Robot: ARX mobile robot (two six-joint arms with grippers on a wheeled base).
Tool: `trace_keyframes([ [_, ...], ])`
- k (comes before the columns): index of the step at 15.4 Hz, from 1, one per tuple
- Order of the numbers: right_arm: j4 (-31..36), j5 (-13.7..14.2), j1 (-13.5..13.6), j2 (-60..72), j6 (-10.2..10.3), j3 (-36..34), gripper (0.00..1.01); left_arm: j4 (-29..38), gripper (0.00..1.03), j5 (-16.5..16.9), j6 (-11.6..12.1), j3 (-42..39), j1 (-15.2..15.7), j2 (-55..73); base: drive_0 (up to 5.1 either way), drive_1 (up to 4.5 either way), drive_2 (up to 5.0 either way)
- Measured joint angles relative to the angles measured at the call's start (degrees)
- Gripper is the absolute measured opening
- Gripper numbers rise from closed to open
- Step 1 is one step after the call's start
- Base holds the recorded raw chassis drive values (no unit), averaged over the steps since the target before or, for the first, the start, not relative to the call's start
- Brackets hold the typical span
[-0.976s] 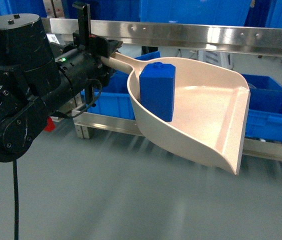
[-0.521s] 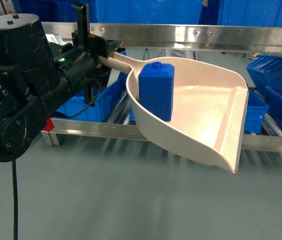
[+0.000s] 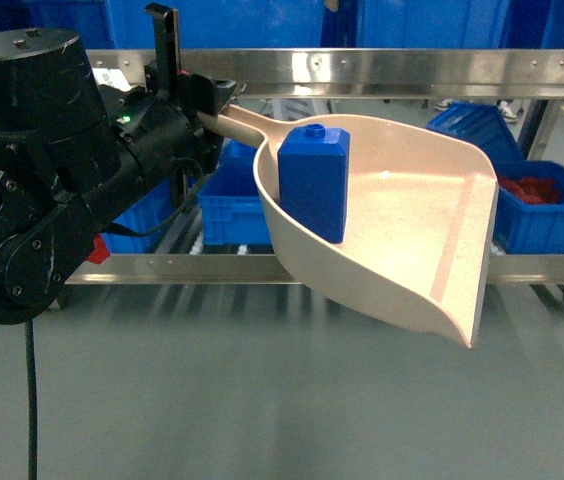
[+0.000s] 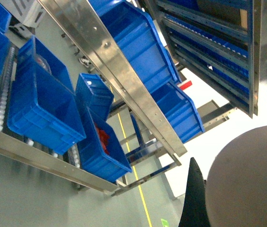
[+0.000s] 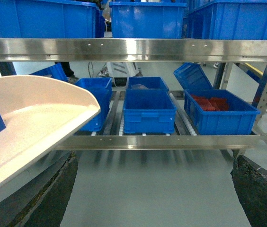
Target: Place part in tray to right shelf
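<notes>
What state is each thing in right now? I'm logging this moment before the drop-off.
Blue block: upright inside the scoop, near the handle end.
Scoop: held off the floor by its handle, open lip facing right, not on the shelf.
Left gripper: shut on the scoop handle.
Right gripper: fingertips at the right wrist view's bottom corners, apart, holding nothing.
Shelf: rollers carry blue bins.
Right bin: holds red parts.

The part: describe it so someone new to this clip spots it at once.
Find the pale scoop-shaped tray held up before the steel shelf. The part stands upright inside it near the handle: a solid bright blue block with a small knob on top, unlike the open blue bins behind.
</notes>
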Motion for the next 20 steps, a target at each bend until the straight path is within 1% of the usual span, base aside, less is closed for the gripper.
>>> trace_keyframes([
  [2,0.0,0.0,0.0,0.0,0.0,0.0,0.98,0.0,0.13,0.4,0.0,0.0,-0.8,0.0,0.0,0.0,0.0],
  [6,0.0,0.0,0.0,0.0,0.0,0.0,0.98,0.0,0.13,-0.2,0.0,0.0,0.2,0.0,0.0,0.0,0.0],
  [20,-0.1,0.0,0.0,0.0,0.0,0.0,0.98,0.1,0.13,0.0,0.0,0.0,-0.1,0.0,0.0,0.0,0.0],
])
